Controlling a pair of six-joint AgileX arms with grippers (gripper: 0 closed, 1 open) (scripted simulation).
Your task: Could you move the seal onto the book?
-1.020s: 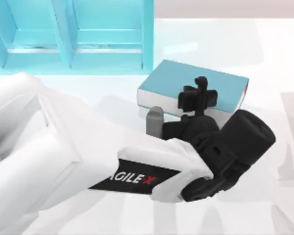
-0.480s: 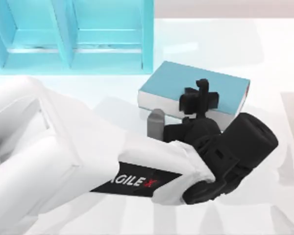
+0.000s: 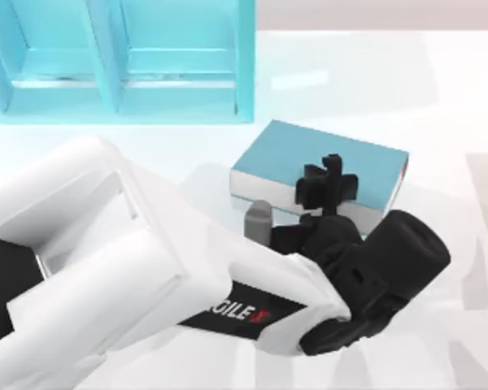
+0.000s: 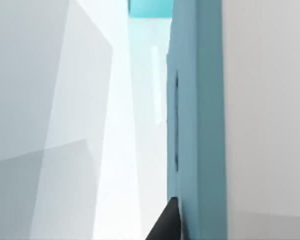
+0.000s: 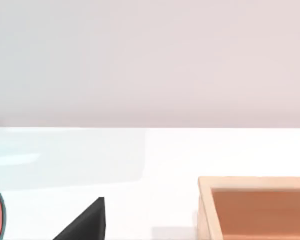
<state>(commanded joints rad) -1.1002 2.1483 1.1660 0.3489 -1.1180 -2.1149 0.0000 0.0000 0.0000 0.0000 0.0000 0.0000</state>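
Note:
The teal book [image 3: 285,158] is held in my left gripper over the table's middle, with white page edges along its front. My left gripper [image 3: 332,175] reaches over the book's top from the front, its black fingers gripping the book. The seal is hidden from me. A small grey rounded piece [image 3: 258,219] stands at the book's front edge, against the gripper's black body; I cannot tell if it belongs to the arm. In the left wrist view the book's cover [image 4: 197,125] runs edge-on beside a black fingertip [image 4: 165,227]. In the right wrist view a black fingertip [image 5: 85,222] of my parked right gripper pokes in.
A large teal shelf unit [image 3: 114,65] with compartments stands at the back left, close behind the book. My left arm's white links cover the table's front left. In the right wrist view an open wooden box [image 5: 255,210] sits on the white table.
The book, the left gripper holding it and the grey piece have all shifted toward the table's front. The left arm's white upper links have swung to the right.

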